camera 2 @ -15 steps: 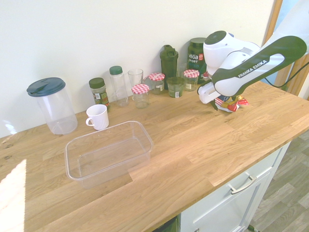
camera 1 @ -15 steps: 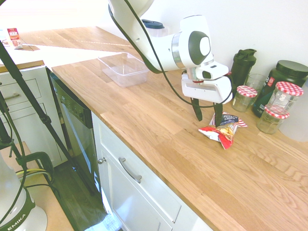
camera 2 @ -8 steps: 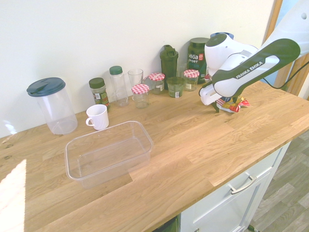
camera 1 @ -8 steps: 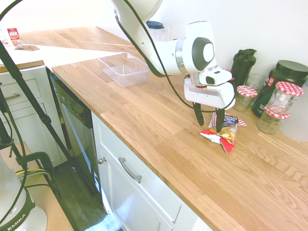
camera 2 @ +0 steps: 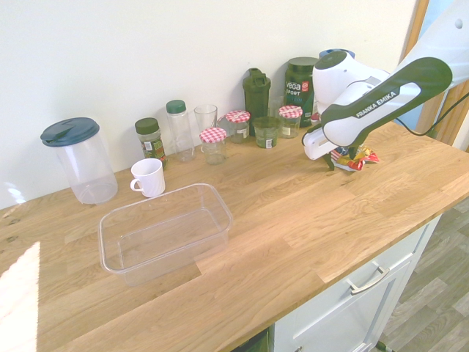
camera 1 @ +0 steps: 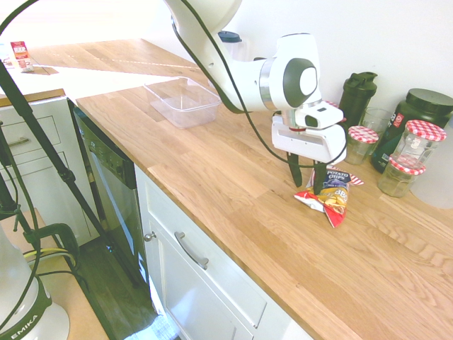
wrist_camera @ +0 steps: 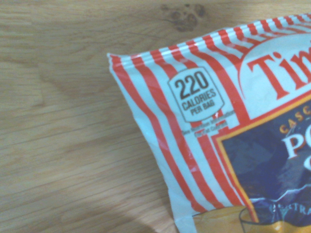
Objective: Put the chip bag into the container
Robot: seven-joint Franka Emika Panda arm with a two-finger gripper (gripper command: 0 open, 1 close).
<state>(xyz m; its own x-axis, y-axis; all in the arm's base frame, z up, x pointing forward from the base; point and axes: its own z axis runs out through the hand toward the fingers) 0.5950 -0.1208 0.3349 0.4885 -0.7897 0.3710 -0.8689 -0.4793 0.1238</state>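
Glossy red-and-white striped chip bag (camera 1: 328, 199), dark blue panel, printed "220 CALORIES PER BAG", lay flat on the grained wooden countertop (camera 1: 233, 184) toward its back edge near checked-lid jars (camera 1: 362, 144), gripper (camera 1: 306, 178) fingers spread astride it, grasp undeterminable; clear round-cornered plastic container (camera 2: 163, 231) stood well apart.

1. Chip bag (wrist_camera: 204, 126): red-and-white stripes, dark blue panel, orange-yellow picture.
2. Container (camera 2: 165, 233): clear, colourless.
3. Jars (camera 1: 361, 144): red-checked lids.
4. Countertop (camera 2: 293, 220): light wood grain.
5. Mug (camera 2: 149, 177): white, at container's 12 o'clock.
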